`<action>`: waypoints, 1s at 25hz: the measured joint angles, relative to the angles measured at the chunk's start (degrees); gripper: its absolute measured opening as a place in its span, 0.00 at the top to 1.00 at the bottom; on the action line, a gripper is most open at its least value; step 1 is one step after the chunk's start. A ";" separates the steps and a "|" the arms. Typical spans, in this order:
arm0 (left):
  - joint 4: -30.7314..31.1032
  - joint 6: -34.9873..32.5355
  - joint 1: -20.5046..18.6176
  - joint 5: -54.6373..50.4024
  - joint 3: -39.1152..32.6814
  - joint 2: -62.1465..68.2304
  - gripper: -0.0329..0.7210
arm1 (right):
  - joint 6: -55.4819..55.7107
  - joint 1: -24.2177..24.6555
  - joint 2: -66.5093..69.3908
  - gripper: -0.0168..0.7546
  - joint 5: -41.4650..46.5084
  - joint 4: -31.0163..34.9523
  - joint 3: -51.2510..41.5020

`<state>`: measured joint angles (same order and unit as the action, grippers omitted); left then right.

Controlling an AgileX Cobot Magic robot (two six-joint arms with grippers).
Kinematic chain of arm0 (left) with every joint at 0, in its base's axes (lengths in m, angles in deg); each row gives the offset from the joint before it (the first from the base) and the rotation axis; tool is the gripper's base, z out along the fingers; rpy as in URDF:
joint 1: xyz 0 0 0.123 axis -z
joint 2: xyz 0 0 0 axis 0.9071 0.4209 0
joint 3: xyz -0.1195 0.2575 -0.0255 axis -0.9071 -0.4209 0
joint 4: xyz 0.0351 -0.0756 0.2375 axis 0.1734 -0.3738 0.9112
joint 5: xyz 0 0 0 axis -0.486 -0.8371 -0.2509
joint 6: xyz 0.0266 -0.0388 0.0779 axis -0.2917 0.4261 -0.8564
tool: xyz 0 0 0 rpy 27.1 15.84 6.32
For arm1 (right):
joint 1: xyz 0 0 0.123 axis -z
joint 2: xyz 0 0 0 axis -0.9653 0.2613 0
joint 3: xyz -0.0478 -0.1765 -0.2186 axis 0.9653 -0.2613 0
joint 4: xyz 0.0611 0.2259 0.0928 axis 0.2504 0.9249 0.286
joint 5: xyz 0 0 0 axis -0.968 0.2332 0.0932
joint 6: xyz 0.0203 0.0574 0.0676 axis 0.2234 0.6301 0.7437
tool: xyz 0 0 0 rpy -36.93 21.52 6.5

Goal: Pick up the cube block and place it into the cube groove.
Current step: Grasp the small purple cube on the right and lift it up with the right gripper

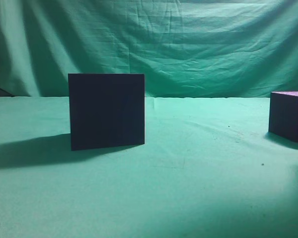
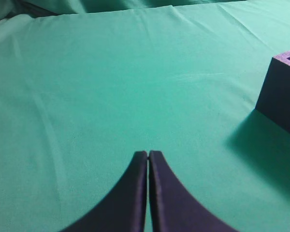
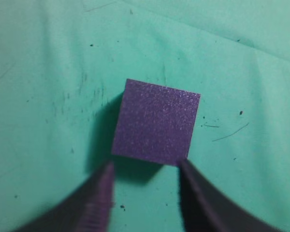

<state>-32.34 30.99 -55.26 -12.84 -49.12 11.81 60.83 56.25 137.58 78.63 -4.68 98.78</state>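
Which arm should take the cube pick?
Right. Its open gripper hangs directly over the cube block, fingers wide enough to straddle it. The left gripper is shut over bare cloth beside the cube groove.

The block [image 1: 289, 116] is cut by the right edge in the exterior view, so its right part is out of sight. In the left wrist view the groove [image 2: 282, 99] runs off the right edge; only a rim corner shows, its hollow mostly unseen. The right gripper's fingers [image 3: 99, 203] are blurred and cut by the bottom edge.
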 joint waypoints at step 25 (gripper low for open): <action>0.00 0.00 0.00 0.00 0.00 0.00 0.96 | 10.25 -0.84 13.72 0.43 3.12 -0.71 12.76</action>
<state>-32.34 30.99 -55.26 -12.84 -49.12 11.81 71.08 55.41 151.30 81.74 -5.39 111.54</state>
